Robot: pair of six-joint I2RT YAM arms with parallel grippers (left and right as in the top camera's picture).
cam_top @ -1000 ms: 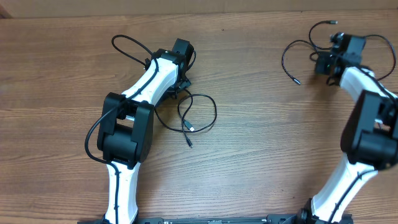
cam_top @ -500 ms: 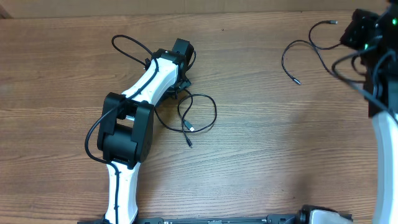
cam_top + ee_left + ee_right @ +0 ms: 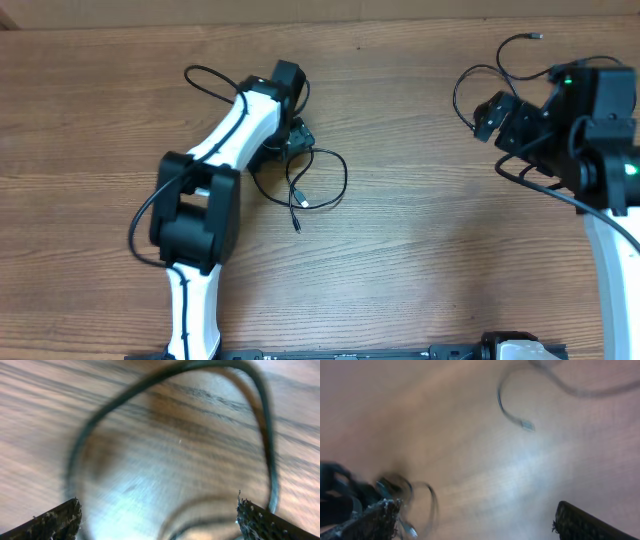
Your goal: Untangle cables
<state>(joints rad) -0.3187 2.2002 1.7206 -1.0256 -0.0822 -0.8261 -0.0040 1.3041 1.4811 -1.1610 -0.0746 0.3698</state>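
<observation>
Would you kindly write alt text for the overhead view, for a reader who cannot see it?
Two white-and-black robot arms reach over a wooden table strewn with thin black cables. The left claw sits at a looped cable left of centre; the right claw is beside a second cable at the upper right.

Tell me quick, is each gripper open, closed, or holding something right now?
Left gripper: open, nothing held; a thin black cable loop lies in front of it.
Right gripper: open, nothing held.
</observation>
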